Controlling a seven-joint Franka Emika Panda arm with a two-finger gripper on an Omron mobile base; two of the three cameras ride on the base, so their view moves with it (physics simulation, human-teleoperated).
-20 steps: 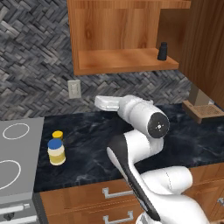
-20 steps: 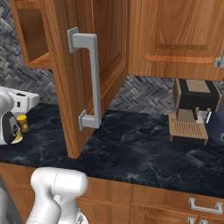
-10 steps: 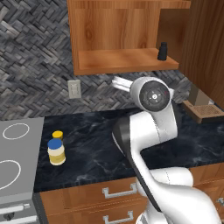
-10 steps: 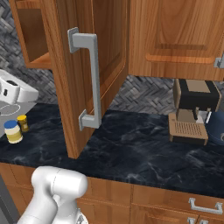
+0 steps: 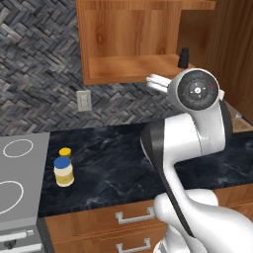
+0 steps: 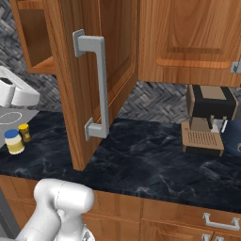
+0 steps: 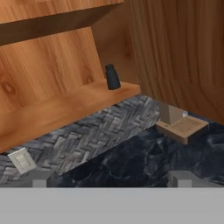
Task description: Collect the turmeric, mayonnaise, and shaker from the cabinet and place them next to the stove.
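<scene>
Though small, seemingly near-black shaker (image 7: 112, 77)

Grey herringbone backsplash (image 5: 39, 74), black marbled countertop (image 5: 113, 163)

the black marbled countertop (image 5: 113, 168) carries the mayonnaise (image 5: 63, 171) and, touching or just behind it, the turmeric (image 5: 65, 152); both stand upright just beside the grey stove (image 5: 20, 183) set into the counter's left end. toward the right end, a coffee machine (image 6: 207, 120) with a slatted wooden drip tray stands on the same counter. above, the cabinet (image 5: 133, 44) has its bottom board bearing the shaker (image 5: 184, 58), upright at the right front corner near the open door.
</scene>
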